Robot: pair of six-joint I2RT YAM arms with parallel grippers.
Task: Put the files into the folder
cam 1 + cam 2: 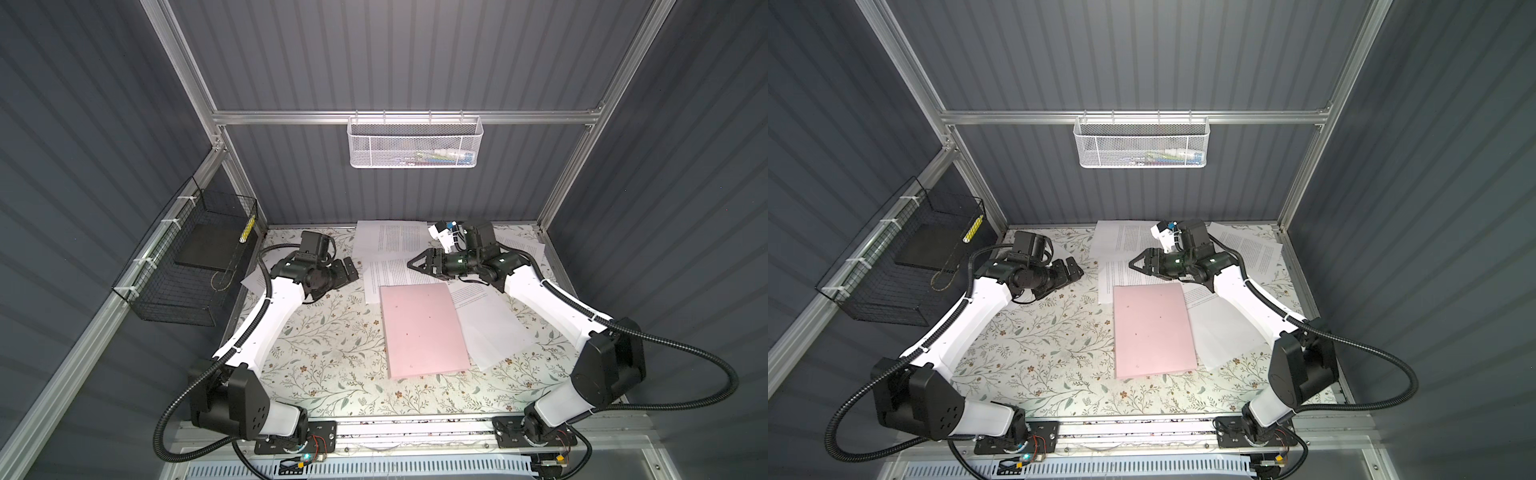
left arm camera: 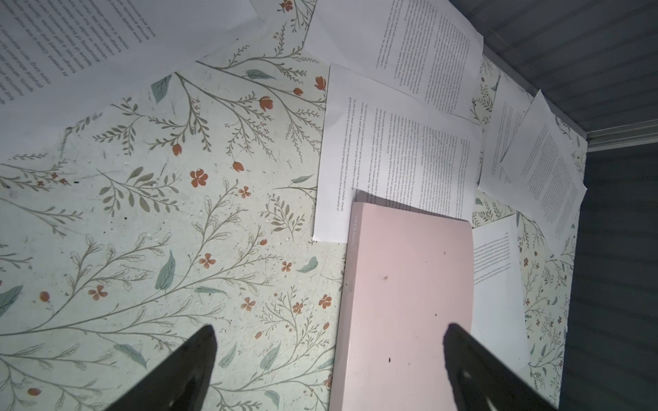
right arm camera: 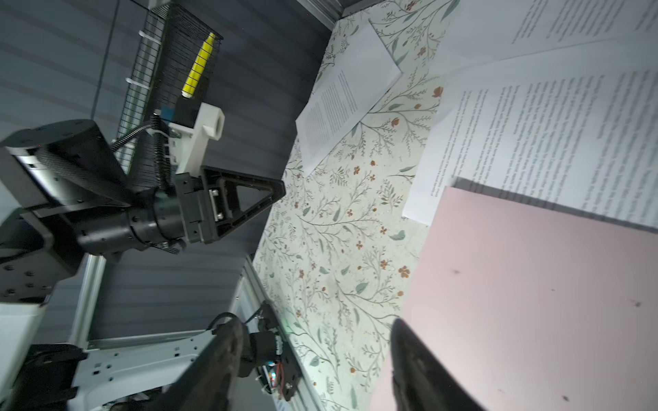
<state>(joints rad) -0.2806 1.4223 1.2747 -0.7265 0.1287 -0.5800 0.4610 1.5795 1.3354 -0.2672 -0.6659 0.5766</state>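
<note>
Top views show the folder (image 1: 422, 328) lying closed mid-tabletop (image 1: 324, 345), files (image 1: 390, 241) scattered around and partly beneath it — left gripper (image 1: 348, 271) and right gripper (image 1: 415, 264) hover, jaws spread, holding nothing.

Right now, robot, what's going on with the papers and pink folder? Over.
Left gripper open, empty. Right gripper open, empty. Pink folder closed, lying on loose printed sheets. Nothing blocking.

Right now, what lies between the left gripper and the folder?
A printed sheet, partly under the folder, and bare floral tabletop; both top views show it.
</note>
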